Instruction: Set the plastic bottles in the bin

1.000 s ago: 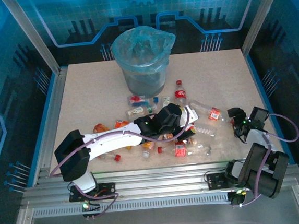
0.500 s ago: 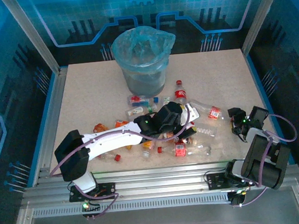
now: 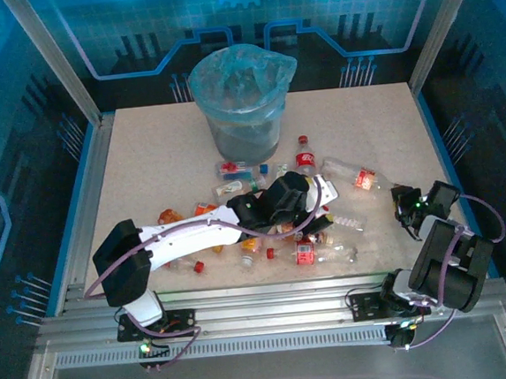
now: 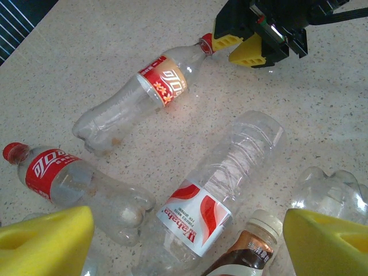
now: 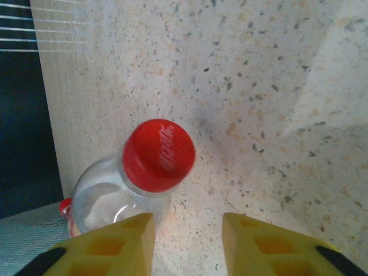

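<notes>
While the left arm keeps its reach across the pile, the change is all on the right. The right hand (image 5: pixel 188 221) sits low at the right side of the worktop (image 3: pixel 153 163). Its yellow fingers (image 5: pixel 109 244) are drawn in to a slim gap with nothing between them. The red cap (image 5: pixel 159 154) of the clear red-labelled bottle (image 4: pixel 164 80) lies just beyond the fingertips and off to one side. In the left wrist view the cap sits right at the tip of one finger, not pinched.

Against a second ago, that bottle has swung: from above, its label now lies farther from the arm bases. The right arm's dark elbow (image 3: pixel 446 266) also shows farther from the near rail than before.

Over to the left hand (image 4: pixel 187 224), barely shifted in that second. Its yellow pads are spread wide and grip nothing. They hang over a clear bottle with a red-and-white label (image 4: pixel 198 215) and a brown-labelled bottle (image 4: pixel 253 247) with a white cap. A red-capped bottle (image 4: pixel 63 178) lies on its side nearby.

The bin (image 3: pixel 244 141), lined in light blue, stands at the far middle of the worktop. What lies inside it cannot be made out. The other bottles (image 3: pixel 307 254) lie scattered on the worktop on its near side, around the left arm.
</notes>
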Controlling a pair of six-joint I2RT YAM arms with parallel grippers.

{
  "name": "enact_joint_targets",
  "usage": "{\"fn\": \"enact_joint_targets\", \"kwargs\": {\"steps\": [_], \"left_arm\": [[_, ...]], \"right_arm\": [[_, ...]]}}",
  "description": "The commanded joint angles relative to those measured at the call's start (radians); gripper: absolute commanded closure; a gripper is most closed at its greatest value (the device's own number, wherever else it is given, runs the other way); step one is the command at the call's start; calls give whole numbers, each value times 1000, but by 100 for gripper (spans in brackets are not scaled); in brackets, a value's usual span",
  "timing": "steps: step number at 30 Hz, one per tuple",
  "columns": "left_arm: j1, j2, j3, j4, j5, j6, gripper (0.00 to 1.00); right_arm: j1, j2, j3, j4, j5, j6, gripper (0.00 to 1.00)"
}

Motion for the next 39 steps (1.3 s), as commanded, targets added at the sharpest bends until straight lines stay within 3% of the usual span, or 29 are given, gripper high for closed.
{"fn": "enact_joint_targets", "kwargs": {"steps": [1, 3, 8, 13, 19, 39], "left_arm": [[-5, 12, 36, -13, -3, -9, 14], [-5, 16, 38, -13, -3, -7, 14], [-6, 24, 50, -19, 0, -8, 14], [-5, 33, 65, -21, 0, -1, 14], [-5, 51, 89, -33, -12, 18, 14], [-5, 112, 184, -100, -78, 101, 13]], "right_arm": [[-31, 25, -2, 45, -56, 2, 67], [-37, 28, 5, 46, -59, 1, 67], [-41, 19, 37, 30, -54, -5, 54], [-41, 5, 64, 20, -24, 2, 49], [-41, 68, 84, 73, -12, 57, 39], [9, 341, 167, 314, 2, 211, 37]]}}
